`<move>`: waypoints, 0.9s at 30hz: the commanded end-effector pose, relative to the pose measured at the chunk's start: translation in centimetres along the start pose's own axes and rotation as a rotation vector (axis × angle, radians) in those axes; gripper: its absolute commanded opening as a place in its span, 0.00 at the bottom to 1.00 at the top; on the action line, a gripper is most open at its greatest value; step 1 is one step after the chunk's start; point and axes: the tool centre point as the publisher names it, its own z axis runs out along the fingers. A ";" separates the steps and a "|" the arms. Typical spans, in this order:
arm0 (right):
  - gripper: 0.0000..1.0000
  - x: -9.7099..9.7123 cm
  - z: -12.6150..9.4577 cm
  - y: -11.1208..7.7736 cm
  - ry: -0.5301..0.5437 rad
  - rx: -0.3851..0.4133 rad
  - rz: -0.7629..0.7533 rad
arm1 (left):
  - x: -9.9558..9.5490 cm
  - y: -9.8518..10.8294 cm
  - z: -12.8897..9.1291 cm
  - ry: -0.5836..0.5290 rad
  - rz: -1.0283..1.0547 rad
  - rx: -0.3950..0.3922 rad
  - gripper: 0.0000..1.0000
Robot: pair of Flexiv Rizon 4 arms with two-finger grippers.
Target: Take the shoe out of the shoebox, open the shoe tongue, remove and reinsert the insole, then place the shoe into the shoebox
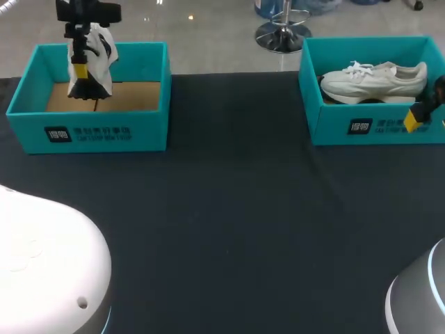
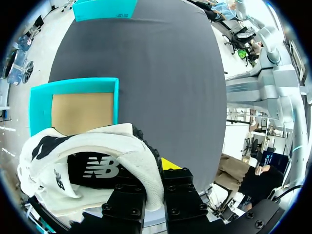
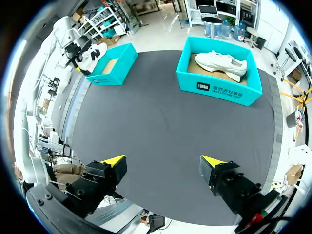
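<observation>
Left gripper (image 1: 81,71), fingers clamped on the upper edge of a white shoe (image 2: 97,146), one finger inside the opening and one outside, where its yellow tip shows. The shoe hangs from the gripper, clear of the floor of the teal shoebox (image 1: 97,132) directly beneath it. A white logo is printed on the shoe's black inner lining just ahead of the fingers, and a smaller black mark sits on the white material beside it. Right gripper (image 3: 163,163), fingers wide apart with only the dark table (image 1: 229,229) between them, well apart from the left gripper. Ahead of the right gripper stands a second teal shoebox (image 3: 222,87), in which a second white shoe (image 3: 219,61) lies on its side, laces showing. Each box front carries a black emblem followed by two short lines of black print, the upper in characters, the lower in small capitals.
</observation>
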 end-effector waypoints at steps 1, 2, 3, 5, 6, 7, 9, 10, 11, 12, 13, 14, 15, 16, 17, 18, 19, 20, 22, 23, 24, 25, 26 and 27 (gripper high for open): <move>1.00 0.0 0.0 0.3 0.001 0.007 0.001 | -0.6 2.0 0.7 0.014 0.042 0.018 0.00; 1.00 0.0 0.0 0.3 0.001 0.007 0.001 | -1.0 2.5 0.8 0.015 0.034 0.020 0.00; 1.00 0.0 0.0 0.3 0.001 0.007 0.001 | -1.2 3.0 0.9 0.024 0.048 0.030 0.00; 1.00 0.0 0.0 0.3 0.001 0.007 0.001 | -1.6 3.9 1.1 0.027 0.028 0.051 0.00; 1.00 0.0 0.0 0.3 0.001 0.007 0.001 | -1.8 4.3 1.2 0.028 0.031 0.052 0.00; 1.00 0.0 0.0 0.3 0.001 0.007 0.001 | -1.9 4.6 1.3 0.029 0.026 0.056 0.00; 1.00 0.0 0.0 0.3 0.001 0.007 0.001 | -2.0 4.8 1.4 0.035 0.024 0.060 0.00; 1.00 0.0 0.0 0.3 0.001 0.007 0.001 | -2.0 4.8 1.4 0.036 0.023 0.064 0.00; 1.00 0.0 0.0 0.3 0.001 0.007 0.001 | -2.1 4.8 1.4 0.033 0.014 0.087 0.00; 1.00 0.0 0.0 0.3 0.001 0.007 0.001 | -2.1 4.8 1.4 0.033 0.014 0.087 0.00; 1.00 0.0 0.0 0.3 0.001 0.007 0.001 | -2.1 4.8 1.4 0.033 0.014 0.087 0.00; 1.00 0.0 0.0 0.3 0.001 0.007 0.001 | -2.1 4.8 1.4 0.033 0.014 0.087 0.00; 1.00 0.0 0.0 0.3 0.001 0.007 0.001 | -2.1 4.8 1.4 0.033 0.014 0.087 0.00; 1.00 0.0 0.0 0.3 0.001 0.007 0.001 | -2.1 4.8 1.4 0.033 0.014 0.087 0.00; 1.00 0.0 0.0 0.3 0.001 0.007 0.001 | -2.1 4.8 1.4 0.033 0.014 0.087 0.00; 1.00 0.0 0.0 0.3 0.001 0.007 0.001 | -2.1 4.8 1.4 0.033 0.014 0.087 0.00; 1.00 0.0 0.0 0.3 0.001 0.007 0.001 | -2.1 4.8 1.4 0.033 0.014 0.087 0.00; 1.00 0.0 0.0 0.3 0.001 0.007 0.001 | -2.1 4.8 1.4 0.033 0.014 0.087 0.00; 1.00 0.0 0.0 0.3 0.001 0.007 0.001 | -2.1 4.8 1.4 0.033 0.014 0.087 0.00; 1.00 0.0 0.0 0.3 0.001 0.007 0.001 | -2.1 4.8 1.4 0.033 0.014 0.087 0.00; 1.00 0.0 0.0 0.3 0.001 0.007 0.001 | -2.1 4.8 1.4 0.033 0.014 0.087 0.00; 1.00 0.0 0.0 0.3 0.001 0.007 0.001 | -2.1 4.8 1.4 0.033 0.014 0.087 0.00; 1.00 0.0 0.0 0.3 0.001 0.007 0.001 | -2.1 4.8 1.4 0.033 0.014 0.087 0.00; 1.00 0.0 0.0 0.3 0.001 0.007 0.001 | -2.1 4.8 1.4 0.033 0.014 0.087 0.00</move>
